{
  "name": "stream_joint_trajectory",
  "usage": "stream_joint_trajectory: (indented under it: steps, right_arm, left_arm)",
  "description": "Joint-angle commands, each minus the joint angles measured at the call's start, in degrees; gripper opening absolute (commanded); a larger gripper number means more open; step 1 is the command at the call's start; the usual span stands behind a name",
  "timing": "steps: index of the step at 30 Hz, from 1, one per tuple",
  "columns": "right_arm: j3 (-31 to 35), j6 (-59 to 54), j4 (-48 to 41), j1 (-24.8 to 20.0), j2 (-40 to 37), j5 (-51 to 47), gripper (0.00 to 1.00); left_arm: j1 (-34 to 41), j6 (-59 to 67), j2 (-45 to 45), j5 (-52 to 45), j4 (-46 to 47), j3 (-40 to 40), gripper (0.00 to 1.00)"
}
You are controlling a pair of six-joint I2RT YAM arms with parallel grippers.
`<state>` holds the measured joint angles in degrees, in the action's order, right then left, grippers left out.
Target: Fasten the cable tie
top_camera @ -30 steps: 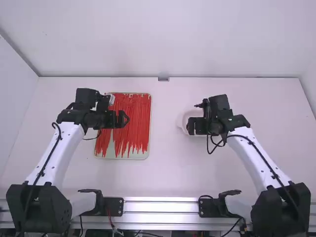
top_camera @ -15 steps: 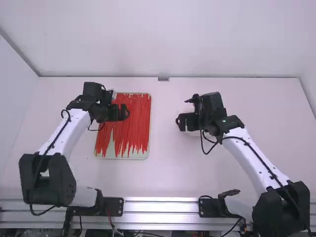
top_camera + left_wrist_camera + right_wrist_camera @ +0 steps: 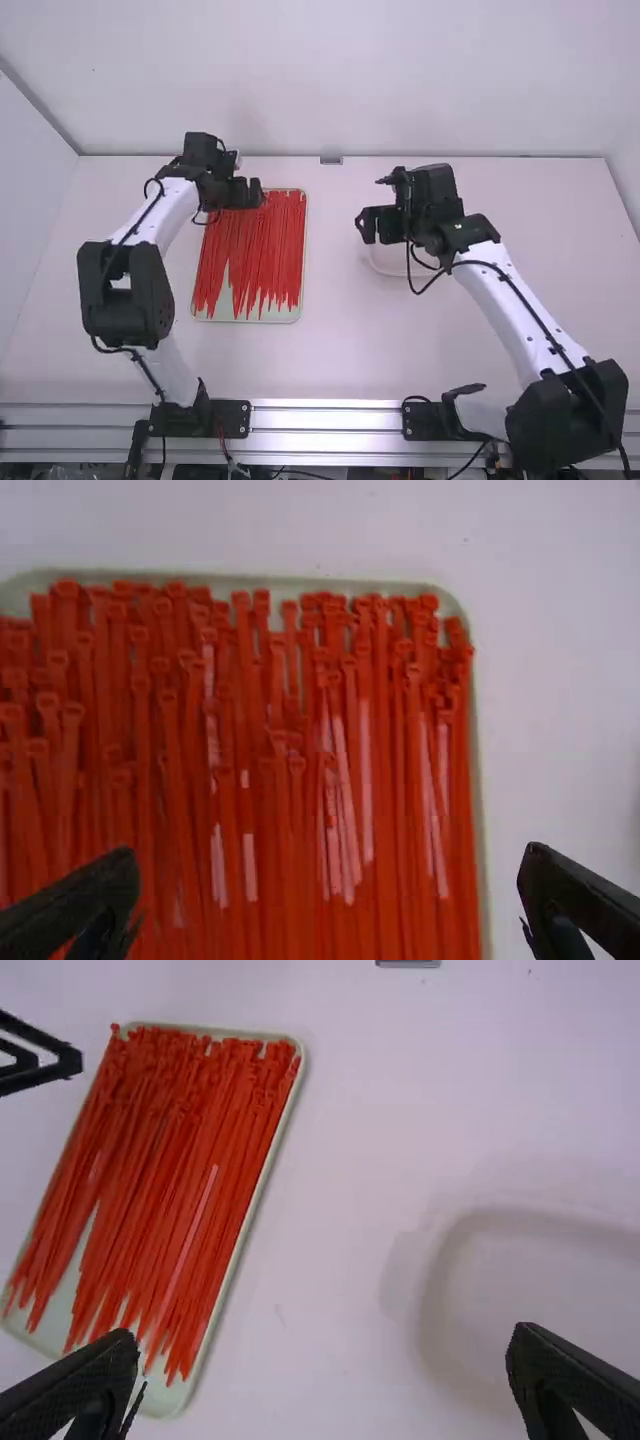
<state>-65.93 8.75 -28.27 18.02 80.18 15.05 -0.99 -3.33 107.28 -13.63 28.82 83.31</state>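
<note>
the red cable ties (image 3: 255, 250) are lying in a thick pile on a pale tray (image 3: 246, 318), left of the middle in the high view. their small square heads are lining up along the top end of the tray, and their thin tips are pointing toward the bottom of the frame. the left end effector (image 3: 243, 192) is hanging over that top end, above the heads. its two fingers (image 3: 70, 910) are spread wide apart and are not pinching anything. the right end effector (image 3: 374, 226) is hanging over the white counter (image 3: 400, 330), to the right of the tray and well apart from it. its fingers (image 3: 70, 1385) are spread wide too. a shallow white dish (image 3: 560, 1270) is sitting on the counter near it.
</note>
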Motion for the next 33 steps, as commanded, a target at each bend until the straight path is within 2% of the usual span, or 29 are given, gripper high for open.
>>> stream_joint_trajectory:
  steps: [1,6,10,33]
  right_arm:
    - [-3.0,-0.2,-0.7,1.2,2.1,0.1,0.98]
    - [-3.9,-0.1,-2.2,1.5,3.9,0.0,0.98]
    - [-3.8,0.0,-3.6,1.5,4.6,0.1,0.98]
    - [-3.8,-0.1,-7.0,1.5,4.5,-0.1,0.98]
  left_arm:
    - [1.8,1.9,1.8,6.2,-1.5,1.5,0.99]
    - [4.9,4.7,4.2,10.8,-6.3,1.5,0.95]
    - [7.2,4.7,6.3,14.8,-10.4,1.5,0.87]
    - [7.5,-0.3,15.4,14.3,-15.8,1.5,0.74]
